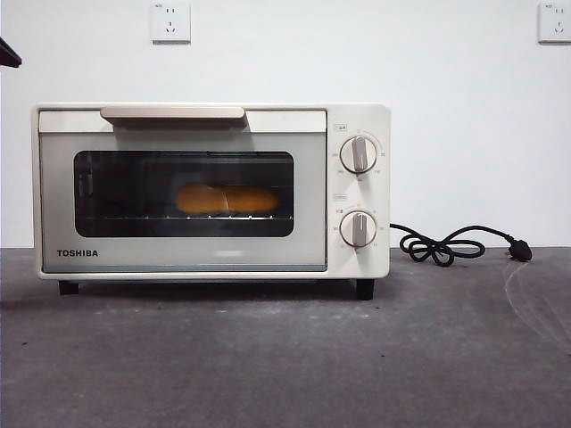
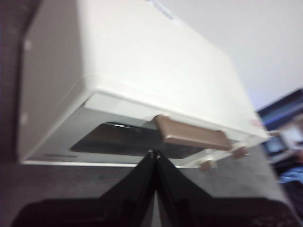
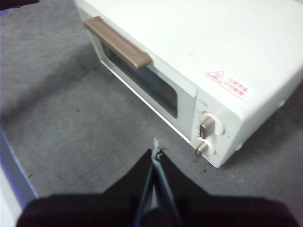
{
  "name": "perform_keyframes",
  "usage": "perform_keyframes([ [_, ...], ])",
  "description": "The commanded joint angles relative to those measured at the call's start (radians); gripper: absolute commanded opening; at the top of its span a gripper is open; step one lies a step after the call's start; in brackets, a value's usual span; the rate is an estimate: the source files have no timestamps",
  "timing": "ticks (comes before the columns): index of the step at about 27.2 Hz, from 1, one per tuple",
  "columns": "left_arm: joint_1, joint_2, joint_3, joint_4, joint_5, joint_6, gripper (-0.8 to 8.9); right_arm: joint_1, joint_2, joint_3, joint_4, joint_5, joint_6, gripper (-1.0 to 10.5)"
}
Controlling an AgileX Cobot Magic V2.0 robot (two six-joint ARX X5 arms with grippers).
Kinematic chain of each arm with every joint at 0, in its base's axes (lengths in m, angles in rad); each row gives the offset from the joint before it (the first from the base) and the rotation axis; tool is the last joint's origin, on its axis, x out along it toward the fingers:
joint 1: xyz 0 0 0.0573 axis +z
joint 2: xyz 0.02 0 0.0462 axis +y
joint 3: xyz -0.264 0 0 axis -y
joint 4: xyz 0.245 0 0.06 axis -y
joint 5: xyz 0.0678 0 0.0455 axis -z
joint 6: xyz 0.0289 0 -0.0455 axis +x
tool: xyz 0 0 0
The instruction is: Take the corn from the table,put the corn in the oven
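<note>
The corn [image 1: 227,199] lies on the rack inside the cream Toshiba oven [image 1: 211,116], yellow-orange behind the dark glass of the closed door. The oven stands on the dark grey table [image 1: 285,357]. My left gripper [image 2: 153,154] is shut and empty, raised in front of the oven [image 2: 142,61] near its bar handle [image 2: 191,134]. My right gripper [image 3: 155,152] is shut and empty too, hanging above the table [image 3: 71,118] in front of the oven's [image 3: 213,42] knob side. In the front view only a black tip [image 1: 7,53] of an arm shows at the upper left edge.
A black power cord with its plug [image 1: 455,245] lies coiled on the table to the right of the oven. Two knobs [image 1: 359,154] sit on the oven's right panel. White wall sockets [image 1: 170,22] are on the wall behind.
</note>
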Motion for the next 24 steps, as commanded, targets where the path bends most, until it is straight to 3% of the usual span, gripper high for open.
perform_keyframes([
  [1, -0.072, -0.049, -0.005, -0.046, -0.181, 0.053, -0.07, -0.001, 0.002, 0.003, -0.003, 0.032, 0.037, -0.1],
  [5, -0.19, -0.106, 0.002, -0.126, -0.472, 0.093, -0.08, -0.001, 0.001, 0.003, -0.005, 0.051, 0.037, -0.1],
  [8, -0.272, -0.141, 0.002, -0.122, -0.558, 0.103, -0.08, 0.0, 0.002, 0.003, -0.004, 0.051, 0.037, -0.1],
  [14, -0.354, -0.16, 0.002, -0.094, -0.551, 0.1, -0.04, -0.001, 0.002, 0.003, -0.005, 0.058, 0.037, -0.1],
  [24, -0.36, -0.108, 0.002, -0.095, -0.555, 0.1, -0.04, -0.001, 0.002, 0.003, -0.004, 0.127, 0.035, -0.1],
])
